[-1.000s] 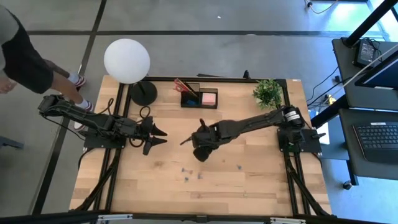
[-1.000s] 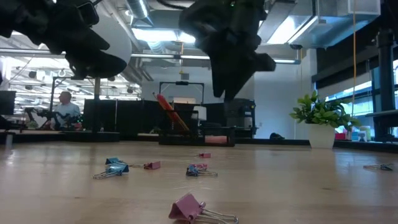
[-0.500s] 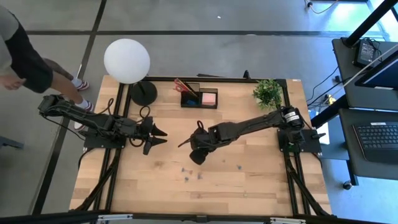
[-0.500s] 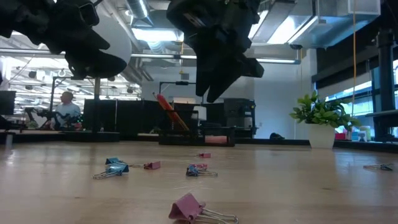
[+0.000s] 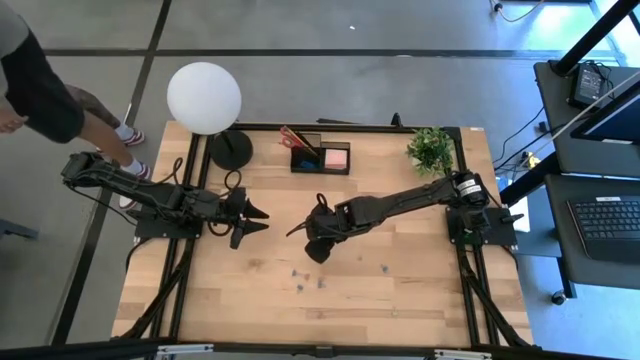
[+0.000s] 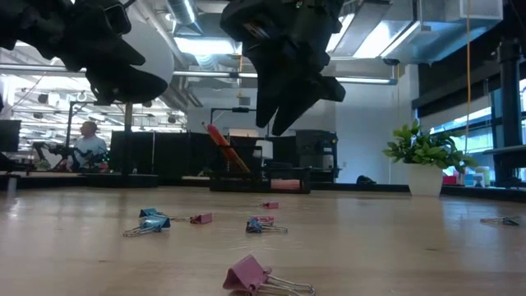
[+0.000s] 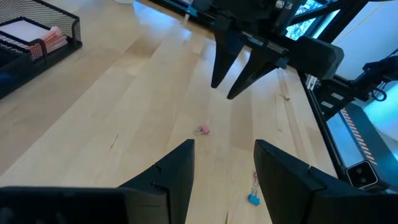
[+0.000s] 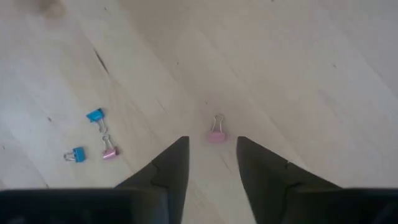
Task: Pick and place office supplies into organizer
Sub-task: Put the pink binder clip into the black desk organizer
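My right gripper [image 8: 212, 162] hangs open above the middle of the table [image 5: 400, 300], pointing steeply down; the left wrist view shows its fingers [image 7: 224, 87] apart and clear of the wood. A small pink clip [image 8: 216, 134] lies flat on the table just beyond its fingertips. More pink and blue clips [image 8: 95, 115] [image 6: 152, 218] are scattered nearby. The black organizer [image 5: 320, 155] stands at the far edge with red-handled scissors [image 5: 293, 137] and a pink sticky pad [image 5: 336, 157] inside. My left gripper [image 5: 258, 218] waits open at the left, raised off the table.
A lamp with a white globe [image 5: 204, 97] and round black base [image 5: 230, 150] stands at the far left, and a green potted plant [image 5: 430, 148] at the far right. A person [image 5: 40, 85] stands beyond the table's far left corner. Bare wood lies toward the near edge.
My right gripper has turned at the wrist and tipped, its fingers swinging a little toward the table's left while it stays at the same height above the clips. The clips lie as before. The person at the far left has shifted.
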